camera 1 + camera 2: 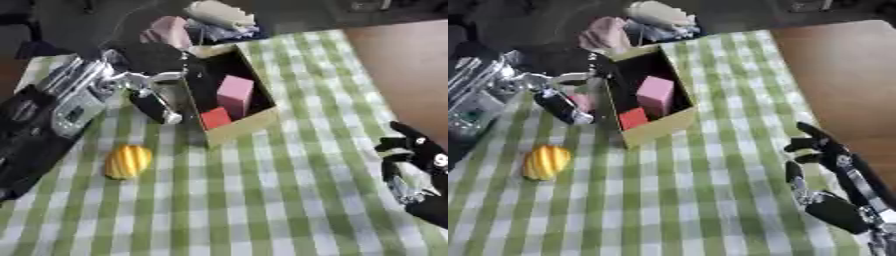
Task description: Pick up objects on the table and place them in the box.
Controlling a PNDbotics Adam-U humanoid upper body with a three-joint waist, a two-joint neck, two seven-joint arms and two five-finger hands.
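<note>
We see the yellow ridged fruit [128,161] lying near the table's left edge, long axis running left to right, nearer our left hand [157,102], which hovers unclenched beside the cardboard box [241,127]; our right hand [815,165] rests relaxed.

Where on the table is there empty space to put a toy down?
The near stretch of checked tablecloth is bare, between the yellow object and the right hand. It is crowded at the far left, where the left hand sits beside the box holding the pink block and red block.
</note>
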